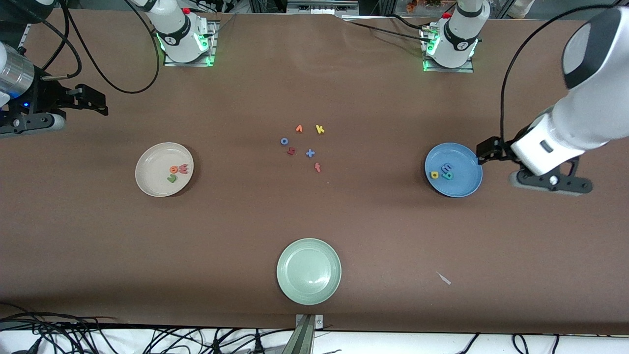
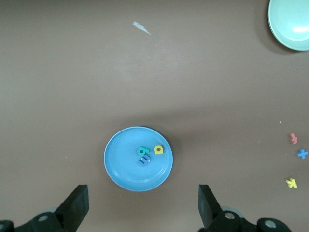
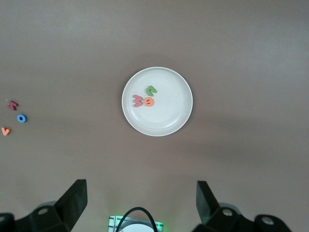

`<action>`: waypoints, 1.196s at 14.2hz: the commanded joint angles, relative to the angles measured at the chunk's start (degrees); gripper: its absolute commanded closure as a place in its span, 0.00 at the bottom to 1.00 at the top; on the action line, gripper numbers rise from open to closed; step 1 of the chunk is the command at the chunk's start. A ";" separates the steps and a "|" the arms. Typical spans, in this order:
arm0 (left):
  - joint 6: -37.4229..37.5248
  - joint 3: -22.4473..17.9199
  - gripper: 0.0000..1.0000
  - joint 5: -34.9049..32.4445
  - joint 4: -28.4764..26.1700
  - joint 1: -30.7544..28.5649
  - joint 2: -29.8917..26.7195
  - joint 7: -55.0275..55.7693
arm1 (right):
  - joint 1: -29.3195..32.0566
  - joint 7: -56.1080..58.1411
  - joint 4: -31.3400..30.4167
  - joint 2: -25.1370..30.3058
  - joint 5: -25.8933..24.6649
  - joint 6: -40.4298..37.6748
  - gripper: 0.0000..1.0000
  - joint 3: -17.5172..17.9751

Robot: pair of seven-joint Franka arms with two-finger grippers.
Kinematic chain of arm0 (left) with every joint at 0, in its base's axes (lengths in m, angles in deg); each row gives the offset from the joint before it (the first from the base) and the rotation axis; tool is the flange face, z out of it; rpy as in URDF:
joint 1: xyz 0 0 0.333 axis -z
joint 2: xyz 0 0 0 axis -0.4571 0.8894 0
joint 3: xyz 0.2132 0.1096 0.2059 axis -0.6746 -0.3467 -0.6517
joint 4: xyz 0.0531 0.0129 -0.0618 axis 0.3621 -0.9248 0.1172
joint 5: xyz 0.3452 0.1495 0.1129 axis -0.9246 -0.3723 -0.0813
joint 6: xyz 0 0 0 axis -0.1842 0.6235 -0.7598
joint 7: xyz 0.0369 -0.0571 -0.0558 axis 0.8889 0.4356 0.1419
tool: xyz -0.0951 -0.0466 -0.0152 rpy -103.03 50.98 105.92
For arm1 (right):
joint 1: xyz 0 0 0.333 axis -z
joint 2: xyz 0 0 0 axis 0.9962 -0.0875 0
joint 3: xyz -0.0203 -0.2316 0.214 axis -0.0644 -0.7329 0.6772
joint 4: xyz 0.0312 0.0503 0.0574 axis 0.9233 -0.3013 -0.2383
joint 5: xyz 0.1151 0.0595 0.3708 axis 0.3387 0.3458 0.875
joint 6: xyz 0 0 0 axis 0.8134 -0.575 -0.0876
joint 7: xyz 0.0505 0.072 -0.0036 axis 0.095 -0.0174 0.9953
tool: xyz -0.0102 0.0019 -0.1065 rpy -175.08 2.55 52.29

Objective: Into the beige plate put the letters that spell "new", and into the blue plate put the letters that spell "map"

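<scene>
Front view: green n, orange e and red w [image 1: 177, 172] lie in the beige plate [image 1: 150, 182]; m, a, p [image 1: 443, 171] in the blue plate [image 1: 464, 184]. Sorting looks done

Left wrist view: left gripper [image 2: 143, 205] fingers spread, empty, blue plate between and ahead

Right wrist view: right gripper [image 3: 141, 203] fingers spread, empty, beige plate ahead

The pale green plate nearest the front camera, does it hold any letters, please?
No, the pale green plate lies bare, with no foam letter in it.
</scene>
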 commanded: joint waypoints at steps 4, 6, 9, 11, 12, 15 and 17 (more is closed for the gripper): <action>-9.87 -12.68 0.00 5.30 -17.00 7.15 -13.91 -0.77 | 1.93 -8.03 -1.60 2.25 0.38 0.53 0.00 1.74; -9.87 -12.77 0.00 5.12 -22.70 7.24 -18.30 -0.42 | 1.93 -10.62 -1.69 2.34 0.38 0.53 0.00 2.01; -9.78 -12.86 0.00 5.03 -23.08 7.94 -18.94 -1.30 | 1.93 -10.36 -1.60 2.43 0.38 0.00 0.00 2.01; -9.70 -12.86 0.00 4.86 -22.99 7.94 -18.85 -1.30 | 1.67 -10.36 -1.34 2.25 0.21 -0.96 0.00 1.92; -9.61 -13.03 0.00 4.77 -22.73 7.85 -18.68 -1.21 | 1.32 -10.36 -1.16 1.90 -0.05 -0.79 0.00 1.84; -8.56 -12.86 0.00 4.77 -20.11 7.15 -16.84 -1.03 | 1.32 -10.62 -1.07 1.46 -0.41 -0.62 0.00 1.92; -7.68 -12.86 0.00 4.86 -19.04 7.06 -16.13 -1.03 | 1.40 -10.97 -1.07 1.37 -0.41 -0.96 0.00 1.75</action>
